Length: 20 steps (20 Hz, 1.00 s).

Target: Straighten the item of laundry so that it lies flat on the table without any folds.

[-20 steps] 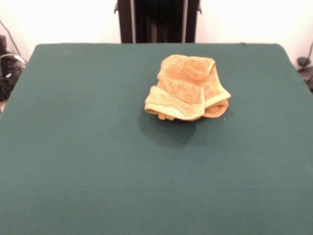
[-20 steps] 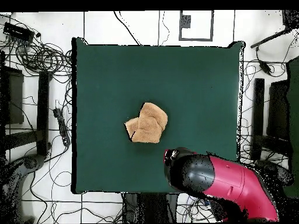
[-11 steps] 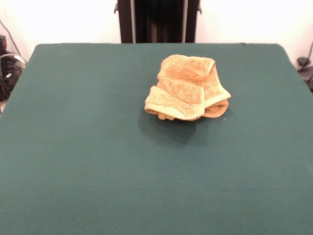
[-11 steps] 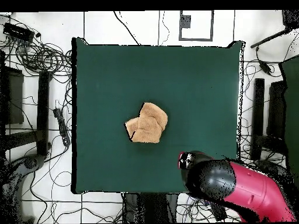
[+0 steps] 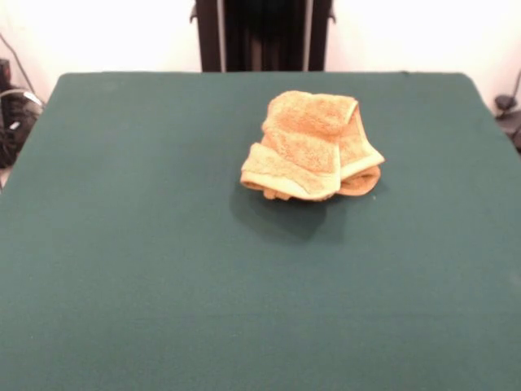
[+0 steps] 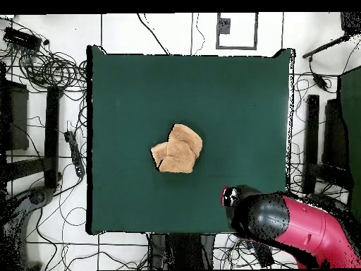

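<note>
The item of laundry [image 5: 313, 147] is an orange-tan towel, bunched and folded over itself in several layers, lying a little right of the middle of the dark green table [image 5: 122, 269]. In the overhead view the towel [image 6: 178, 149] is a small crumpled lump near the centre of the table [image 6: 240, 85]. The front view has no arm in it. From above, the red and black arm reaches in over the table's bottom right corner. Its gripper end [image 6: 227, 197] hangs well apart from the towel, to the lower right of it, and holds nothing that I can see.
Cables and black stands [image 6: 49, 127] lie on the floor around the table in the overhead view. The arm's bulky red link [image 6: 310, 229] overhangs the floor beyond the bottom right corner.
The arm has drawn back to the right in the overhead view, farther from the towel. The towel has not moved.
</note>
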Each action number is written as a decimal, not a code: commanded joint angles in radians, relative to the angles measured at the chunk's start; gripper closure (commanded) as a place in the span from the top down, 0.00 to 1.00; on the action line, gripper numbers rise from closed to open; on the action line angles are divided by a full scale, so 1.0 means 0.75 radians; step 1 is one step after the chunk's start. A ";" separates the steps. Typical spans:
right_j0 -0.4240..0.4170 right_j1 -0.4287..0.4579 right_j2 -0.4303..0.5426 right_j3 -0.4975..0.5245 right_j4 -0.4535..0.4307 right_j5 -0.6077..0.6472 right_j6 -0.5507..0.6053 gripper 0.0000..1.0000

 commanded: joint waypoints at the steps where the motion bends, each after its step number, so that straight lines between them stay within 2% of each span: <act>1: -0.009 0.289 0.163 0.004 -0.119 -0.077 -0.122 1.00; 5: -0.013 0.380 0.170 -0.024 -0.158 -0.153 -0.083 1.00; 20: -0.014 0.607 0.156 -0.058 -0.243 -0.401 0.019 1.00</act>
